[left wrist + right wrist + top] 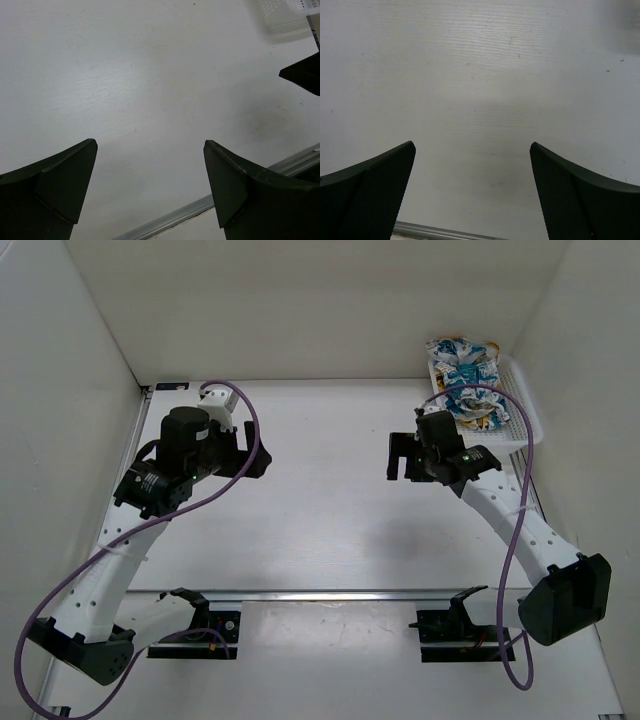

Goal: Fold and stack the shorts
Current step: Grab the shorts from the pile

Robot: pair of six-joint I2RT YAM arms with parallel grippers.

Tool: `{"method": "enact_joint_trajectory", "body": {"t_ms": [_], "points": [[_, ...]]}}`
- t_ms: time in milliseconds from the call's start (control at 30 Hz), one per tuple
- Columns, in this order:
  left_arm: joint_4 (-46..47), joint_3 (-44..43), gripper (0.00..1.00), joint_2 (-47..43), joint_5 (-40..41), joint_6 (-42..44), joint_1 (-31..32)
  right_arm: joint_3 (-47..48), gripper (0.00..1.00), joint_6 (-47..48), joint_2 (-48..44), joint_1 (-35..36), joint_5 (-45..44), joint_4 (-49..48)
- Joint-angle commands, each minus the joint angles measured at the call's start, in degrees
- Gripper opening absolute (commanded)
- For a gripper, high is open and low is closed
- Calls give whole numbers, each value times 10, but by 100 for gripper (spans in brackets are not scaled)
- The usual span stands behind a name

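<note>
The shorts point(462, 380) lie crumpled in a loose heap inside the white mesh basket point(524, 412), unfolded, their teal, yellow and black print bunched up above the basket's rim; the heap fills the far end of the basket, and the near end shows bare mesh. The basket stands on the bench point(330, 530), pushed against the right wall.

The right hand point(398, 458) hangs just left of the basket's near end, close to it but not touching; it points away from the basket. Its fingers point(375, 190) stand wide apart with nothing between them; only bare bench shows in the gap. The left hand point(256, 454) is well apart from the basket, far to its left, and points toward it; a corner of the mesh shows at the upper right of the left wrist view. Its fingers point(60, 180) are likewise spread wide and hold nothing; pale bench lies beneath them. Neither hand touches the shorts.
</note>
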State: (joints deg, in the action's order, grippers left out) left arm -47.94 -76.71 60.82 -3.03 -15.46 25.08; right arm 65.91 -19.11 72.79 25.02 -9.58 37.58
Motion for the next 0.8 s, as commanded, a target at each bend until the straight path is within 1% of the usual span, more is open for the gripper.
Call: {"method": "enact_joint_trajectory", "body": {"t_ms": [0, 167, 233, 267, 367, 400, 433, 467, 500, 533, 567, 633, 667, 700, 733, 767], "points": [[-3, 7, 99, -13, 15, -2, 0, 8, 100, -10, -15, -2, -28, 6], [-3, 7, 99, -19, 28, -7, 0, 33, 100, -22, -15, -29, -97, 21], [-3, 13, 99, -19, 45, -13, 0, 56, 100, -41, 8, -54, -132, 35], [-3, 13, 99, -19, 50, -13, 0, 65, 100, -41, 16, -64, -167, 35], [-3, 19, 99, -14, 56, -18, 0, 111, 100, -46, 52, -109, -192, 35], [-3, 19, 99, -14, 56, -19, 0, 159, 100, -36, 86, -144, -163, 45], [-3, 19, 99, -8, 56, -19, 0, 184, 100, -36, 106, -160, -157, 54], [-3, 19, 99, -1, 56, -19, 0, 211, 98, -36, 127, -177, -157, 64], [-3, 19, 99, -1, 56, -25, 0, 255, 98, -36, 167, -209, -147, 71], [-3, 19, 99, 9, 56, -25, 0, 273, 97, -36, 187, -224, -134, 72], [-3, 13, 99, 23, 56, -25, 0, 291, 97, -36, 226, -251, -96, 72], [-3, 8, 99, 38, 56, -30, 0, 347, 97, -43, 273, -269, -76, 72], [-3, 8, 99, 44, 56, -30, 0, 371, 97, -49, 324, -283, -76, 72], [-3, 2, 99, 55, 61, -30, 0, 397, 98, -49, 351, -289, -67, 86], [-3, 2, 99, 55, 61, -30, 0, 454, 98, -49, 377, -289, -61, 93], [-3, 2, 99, 64, 67, -30, 0, 482, 100, -49, 427, -297, -55, 99]]}}
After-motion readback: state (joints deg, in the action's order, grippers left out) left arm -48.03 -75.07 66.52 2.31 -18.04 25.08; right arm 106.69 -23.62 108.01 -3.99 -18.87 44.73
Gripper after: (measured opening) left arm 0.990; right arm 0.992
